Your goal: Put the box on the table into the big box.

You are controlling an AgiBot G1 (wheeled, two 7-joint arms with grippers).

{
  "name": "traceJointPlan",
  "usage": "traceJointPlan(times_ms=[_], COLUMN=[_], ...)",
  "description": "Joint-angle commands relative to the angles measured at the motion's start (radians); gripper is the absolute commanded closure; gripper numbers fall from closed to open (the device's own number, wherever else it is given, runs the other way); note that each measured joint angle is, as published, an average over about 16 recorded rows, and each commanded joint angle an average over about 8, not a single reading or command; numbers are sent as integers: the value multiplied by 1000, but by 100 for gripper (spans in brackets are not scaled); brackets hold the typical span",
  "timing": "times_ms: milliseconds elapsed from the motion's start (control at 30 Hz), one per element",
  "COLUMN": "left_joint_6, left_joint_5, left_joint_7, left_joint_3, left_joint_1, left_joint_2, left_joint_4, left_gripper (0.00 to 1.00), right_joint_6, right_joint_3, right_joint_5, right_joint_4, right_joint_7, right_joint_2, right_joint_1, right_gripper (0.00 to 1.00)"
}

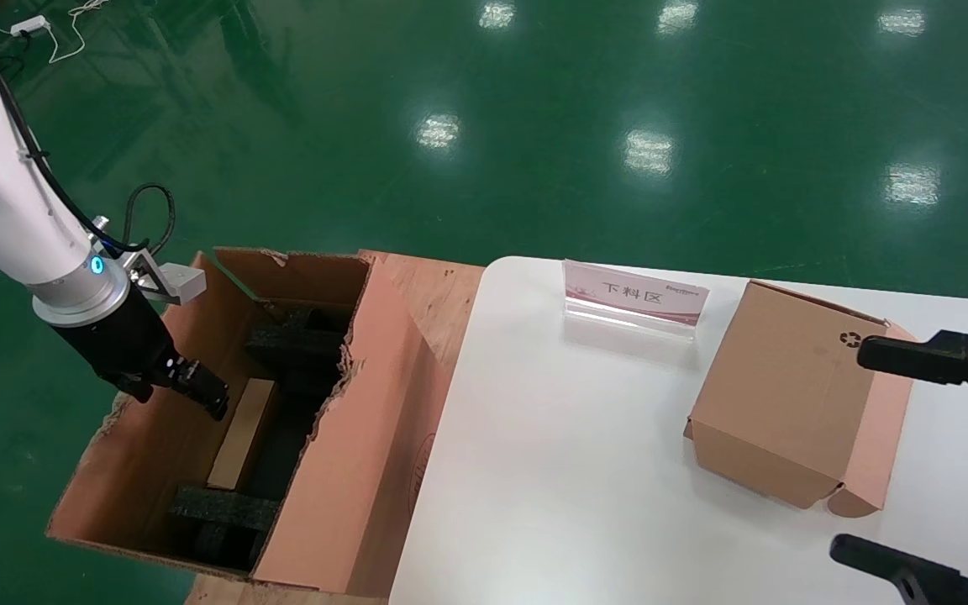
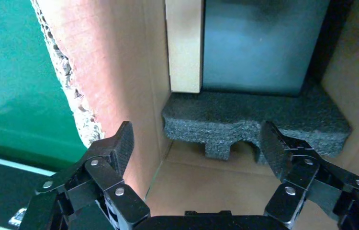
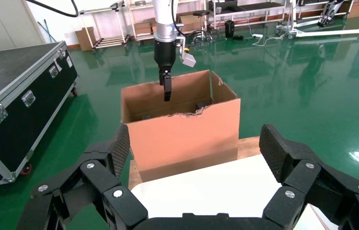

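Note:
The slim brown box [image 1: 240,433] stands on its edge inside the big box [image 1: 349,470], between black foam blocks [image 1: 223,508]. Its pale edge shows in the left wrist view [image 2: 185,45], above a foam block [image 2: 254,122]. My left gripper [image 1: 211,402] is inside the big box near the slim box's far end, apart from it. It is open and empty in its wrist view [image 2: 196,136]. My right gripper [image 1: 849,449] is open and empty over the white table's [image 1: 568,462] right side. The big box also shows in the right wrist view [image 3: 182,134].
A chunkier cube-like cardboard box [image 1: 786,395] sits on the table beside my right gripper. A pink-and-white sign [image 1: 635,294] stands at the table's far edge. A wooden pallet [image 1: 434,294] lies under the big box. A black flight case [image 3: 15,96] stands on the green floor.

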Motion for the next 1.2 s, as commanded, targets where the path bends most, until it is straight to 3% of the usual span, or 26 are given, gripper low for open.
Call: traceJointPlan(times_ms=[33, 267, 833, 1200], left_joint_6=[-1, -5, 59, 64], left_joint_5=[-2, -51, -312, -333], left_joint_7=[1, 106, 586, 623], left_joint_3=[-4, -67, -287, -331], left_joint_1=[-2, -55, -91, -68], left_joint_2=[-1, -45, -276, -287], left_joint_4=[1, -20, -175, -205], left_gripper=[0, 0, 0, 0], right_joint_6=[0, 0, 0, 0], right_joint_3=[0, 0, 0, 0], right_joint_5=[0, 0, 0, 0], right_joint_4=[0, 0, 0, 0], right_joint_7=[0, 0, 0, 0], right_joint_2=[0, 0, 0, 0], right_joint_1=[0, 0, 0, 0], right_gripper=[0, 0, 0, 0])
